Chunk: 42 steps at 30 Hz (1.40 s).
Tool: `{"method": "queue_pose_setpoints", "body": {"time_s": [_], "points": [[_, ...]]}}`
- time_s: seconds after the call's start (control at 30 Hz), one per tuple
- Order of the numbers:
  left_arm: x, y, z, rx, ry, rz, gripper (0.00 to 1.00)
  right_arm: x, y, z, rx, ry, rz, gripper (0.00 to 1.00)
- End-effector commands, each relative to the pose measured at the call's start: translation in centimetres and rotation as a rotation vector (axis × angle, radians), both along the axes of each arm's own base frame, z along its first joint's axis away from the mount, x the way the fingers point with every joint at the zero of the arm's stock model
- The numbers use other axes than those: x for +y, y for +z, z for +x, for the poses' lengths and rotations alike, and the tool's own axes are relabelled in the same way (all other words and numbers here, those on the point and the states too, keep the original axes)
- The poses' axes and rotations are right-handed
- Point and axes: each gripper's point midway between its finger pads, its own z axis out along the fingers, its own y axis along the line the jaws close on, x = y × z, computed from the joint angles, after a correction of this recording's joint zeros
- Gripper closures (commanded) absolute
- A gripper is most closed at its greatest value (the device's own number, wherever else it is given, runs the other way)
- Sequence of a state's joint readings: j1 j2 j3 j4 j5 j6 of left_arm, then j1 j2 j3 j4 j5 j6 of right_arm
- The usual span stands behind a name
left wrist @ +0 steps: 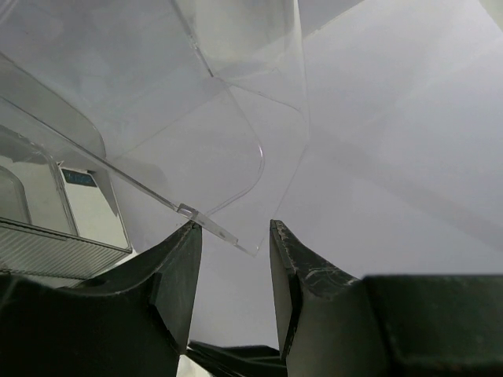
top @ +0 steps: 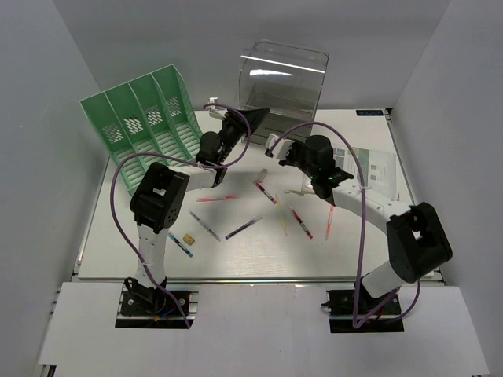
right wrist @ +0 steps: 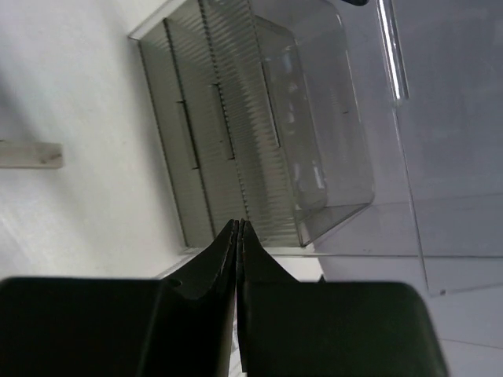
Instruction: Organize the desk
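Note:
The white desk holds several scattered pens, among them a red one, a purple one and a pink one. My left gripper is raised at the clear drawer box. In the left wrist view it is open, with the corner of the box's clear lid just above its fingertips and touching the left one. My right gripper hovers in front of the box. In the right wrist view it is shut, pointing at the ribbed drawers.
A green slotted file rack stands at the back left. Printed paper lies at the right edge. A small beige block lies near the box, also in the right wrist view. A small yellow item lies at the front left. Grey walls enclose the desk.

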<state>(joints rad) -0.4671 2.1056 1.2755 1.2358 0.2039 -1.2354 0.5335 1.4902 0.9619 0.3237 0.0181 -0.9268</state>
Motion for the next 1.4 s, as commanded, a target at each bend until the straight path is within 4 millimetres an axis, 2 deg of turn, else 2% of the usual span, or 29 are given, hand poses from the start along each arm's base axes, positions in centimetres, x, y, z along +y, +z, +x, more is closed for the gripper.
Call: {"method": "queue_pose_setpoints", "body": {"time_s": [0.0,0.03,0.17,0.4,0.67,0.83,1.0,1.07,1.17,1.3,1.37], "points": [[0.9,5.5,-1.8,-0.118,0.001,-0.051,0.50,-0.1,4.7,2.6,-0.197,-0.086,0.005,0.97],[0.9,5.3,-1.7,-0.115,0.001,-0.050,0.50,-0.3,5.5,3.0,-0.225,-0.111,0.017,0.98],[0.8,5.1,-1.7,-0.111,0.000,-0.047,0.50,-0.7,6.7,3.9,-0.271,-0.154,0.013,0.98],[0.9,5.1,-1.8,-0.105,0.002,-0.047,0.50,-1.6,9.1,4.9,-0.428,-0.188,-0.078,0.98],[1.1,5.1,-2.0,-0.102,0.004,-0.047,0.50,-1.6,10.0,4.6,-0.533,-0.164,-0.174,0.97],[1.1,5.0,-2.0,-0.098,0.005,-0.047,0.50,-1.6,11.4,4.4,-0.593,-0.167,-0.174,0.96],[1.5,4.7,-2.5,-0.088,0.012,-0.047,0.40,-1.7,12.2,4.4,-0.594,-0.170,-0.154,0.96],[2.3,4.0,-2.7,-0.073,0.029,-0.040,0.37,-1.9,12.3,4.4,-0.589,-0.173,-0.154,0.97],[2.9,3.9,-3.5,-0.073,0.038,-0.039,0.37,-1.9,12.3,4.5,-0.581,-0.174,-0.149,0.96],[4.0,2.3,-4.3,-0.039,0.065,-0.009,0.45,-1.8,12.4,4.4,-0.579,-0.173,-0.136,0.97],[4.2,1.4,-4.2,-0.021,0.079,0.010,0.60,-2.0,12.5,4.6,-0.570,-0.180,-0.131,0.97]]}}
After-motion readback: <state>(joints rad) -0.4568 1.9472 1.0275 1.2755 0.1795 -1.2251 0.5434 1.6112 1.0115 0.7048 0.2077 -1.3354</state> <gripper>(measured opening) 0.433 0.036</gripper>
